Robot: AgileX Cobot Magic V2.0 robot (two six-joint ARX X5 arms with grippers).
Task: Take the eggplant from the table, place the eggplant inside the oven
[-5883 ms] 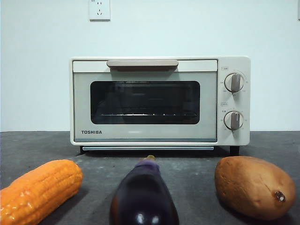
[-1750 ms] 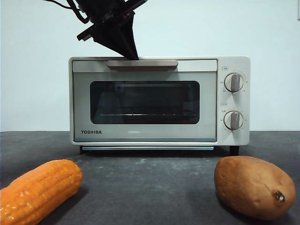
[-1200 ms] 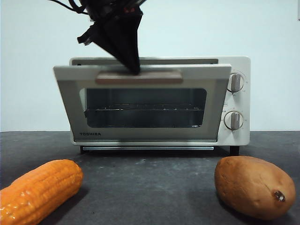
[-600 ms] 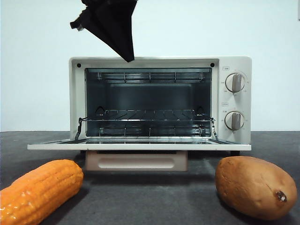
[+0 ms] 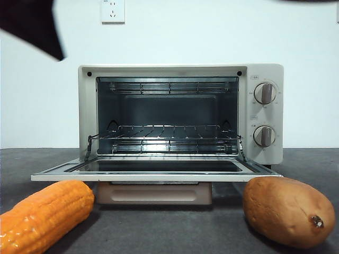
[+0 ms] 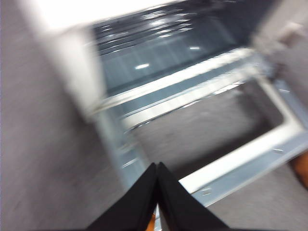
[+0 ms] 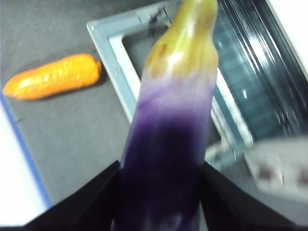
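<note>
One glossy eggplant (image 7: 166,144) sits clamped between the right gripper (image 7: 161,202) jaws; left gripper (image 6: 157,192) (jaws closed, empty) hangs above one open oven (image 5: 265,71).

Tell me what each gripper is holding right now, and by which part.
The right gripper clamps the eggplant around its thick dark purple body. The left gripper is shut and holds nothing.

the left gripper (image 6: 157,166) shows at the bottom centre of the left wrist view, its two black fingers (image 6: 139,202) pressed together to a single point with nothing between them. the right gripper (image 7: 161,192) fills the lower part of the right wrist view, a finger on either side of the eggplant (image 7: 171,125), clamped on its dark purple body. in the front view a dark blurred arm (image 5: 32,26) sits at the upper left corner.
</note>
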